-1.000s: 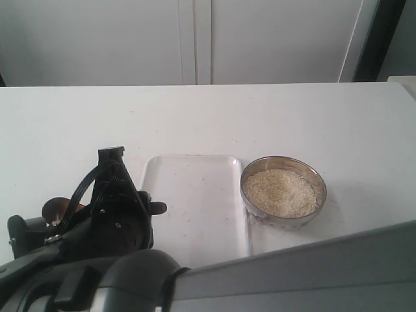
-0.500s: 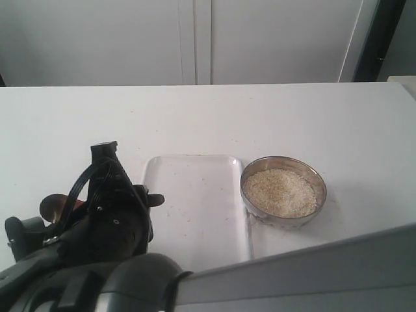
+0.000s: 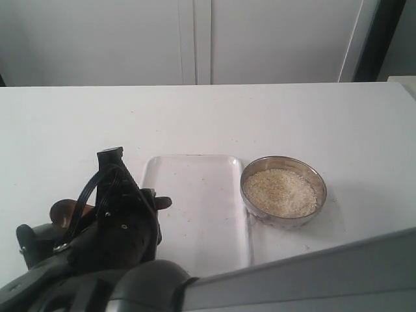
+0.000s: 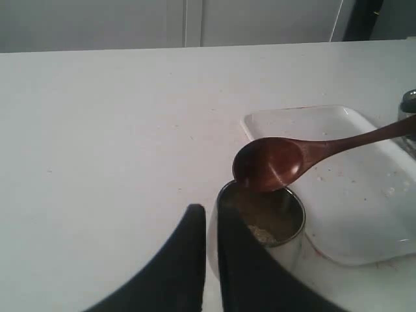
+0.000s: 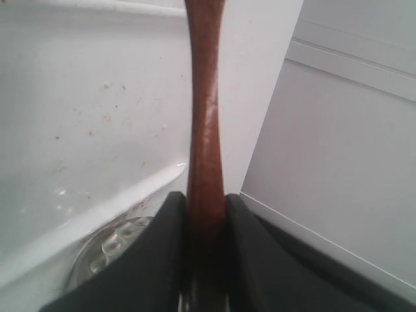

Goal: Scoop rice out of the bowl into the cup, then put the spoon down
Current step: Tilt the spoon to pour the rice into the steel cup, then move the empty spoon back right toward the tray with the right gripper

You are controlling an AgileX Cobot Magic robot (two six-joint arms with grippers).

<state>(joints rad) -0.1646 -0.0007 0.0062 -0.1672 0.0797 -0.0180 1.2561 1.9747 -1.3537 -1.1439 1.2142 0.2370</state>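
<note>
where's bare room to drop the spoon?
Free: the bare tray between the cup and bowl; the table beyond tray and bowl, up to the far edge. Crowded: left of the tray, where left gripper, cup and spoon bunch together.

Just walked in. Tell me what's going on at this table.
Two robot arms are moving rice from a bowl into a cup. The right gripper clamps the handle of a wooden spoon, whose tilted, empty scoop hangs just over the cup. The left gripper appears to pinch the cup's wall. A little rice lies in the cup's bottom; the bowl, across a clear tray, holds plenty more.
</note>
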